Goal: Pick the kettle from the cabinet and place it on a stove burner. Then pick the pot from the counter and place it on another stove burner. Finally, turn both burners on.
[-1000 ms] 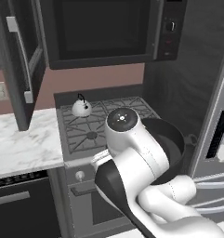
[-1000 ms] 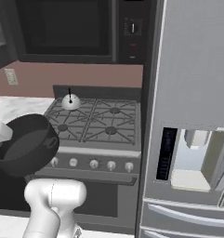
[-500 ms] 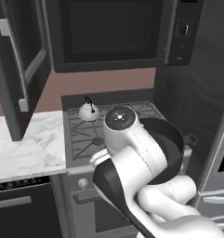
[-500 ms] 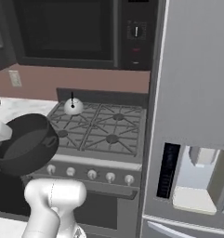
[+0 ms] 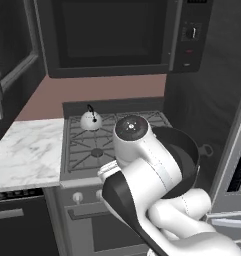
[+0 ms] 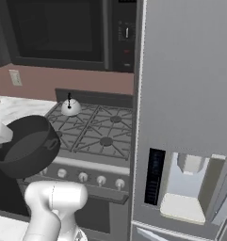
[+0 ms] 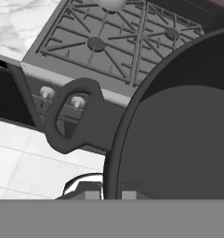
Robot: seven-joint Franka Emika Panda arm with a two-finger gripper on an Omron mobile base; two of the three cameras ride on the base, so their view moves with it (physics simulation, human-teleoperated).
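Fingers: I see them closed on the pot's rim.
Pot: held in the air, in front of the stove's near left edge.
Kettle: upright on the far left burner.
Tabletop: marble, left of the stove.

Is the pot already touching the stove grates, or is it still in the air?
Apart. In the right base view the pot hangs in front of the stove's knob panel, off the grates; the hand view also shows its rim clear of the stove's front edge.
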